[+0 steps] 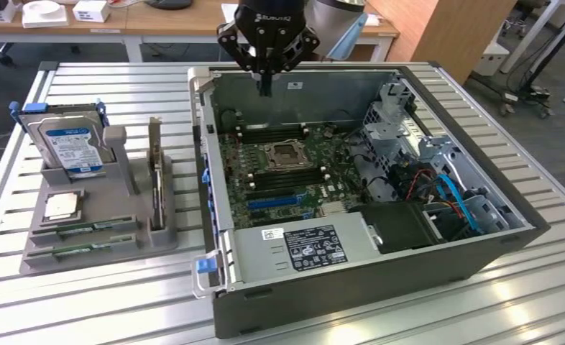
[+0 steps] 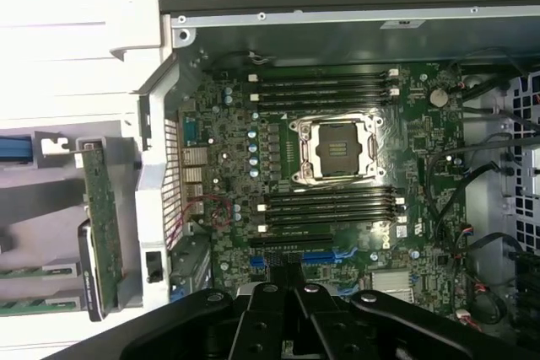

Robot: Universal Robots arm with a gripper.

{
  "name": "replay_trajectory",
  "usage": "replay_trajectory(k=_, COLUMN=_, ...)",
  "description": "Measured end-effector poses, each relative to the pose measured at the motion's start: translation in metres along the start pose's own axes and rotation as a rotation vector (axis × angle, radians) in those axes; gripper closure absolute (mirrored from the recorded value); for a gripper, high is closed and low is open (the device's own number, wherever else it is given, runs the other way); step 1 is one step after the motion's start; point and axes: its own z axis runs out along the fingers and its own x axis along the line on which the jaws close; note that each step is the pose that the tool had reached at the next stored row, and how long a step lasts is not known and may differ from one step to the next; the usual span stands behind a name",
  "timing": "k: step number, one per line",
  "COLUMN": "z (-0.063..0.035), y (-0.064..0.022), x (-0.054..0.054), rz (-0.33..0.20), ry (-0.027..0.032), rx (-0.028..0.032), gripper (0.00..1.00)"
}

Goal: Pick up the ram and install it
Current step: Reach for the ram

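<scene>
We see the black two-fingered robot hand (image 1: 263,88) at the upper centre of the exterior view. Its fingers are pressed together into one thin point aimed downward, with nothing held between them. It hangs over the far end of the open dark-grey metal computer case (image 1: 359,295), which lies on its side on a ribbed aluminium table (image 1: 512,309), and it touches nothing we can make out.

From the wrist view the closed fingers of the hand (image 2: 287,280) sit above the green motherboard (image 2: 228,158). The square silver processor socket (image 2: 337,147) shows in the middle, and rows of long black memory slots (image 2: 325,90) lie on either side of it.

The ram (image 1: 83,230), a long, narrow green circuit-board stick, stands on its long edge at the lower left of the exterior view. It rests in the low front part of a grey plastic holder (image 1: 100,259), well apart from the hand. A second green stick (image 1: 76,250) stands just beside it.

Behind them in the same holder stand a silver hard drive with a blue-white label (image 1: 72,147) and an upright expansion card (image 1: 155,169).
</scene>
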Motion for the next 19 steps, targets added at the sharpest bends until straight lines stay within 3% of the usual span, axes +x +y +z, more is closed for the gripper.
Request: replay_trajectory(k=19, z=0.0007, y=-0.0037, x=0.048, rz=0.0, ry=0.0002, rx=0.0, gripper=0.9)
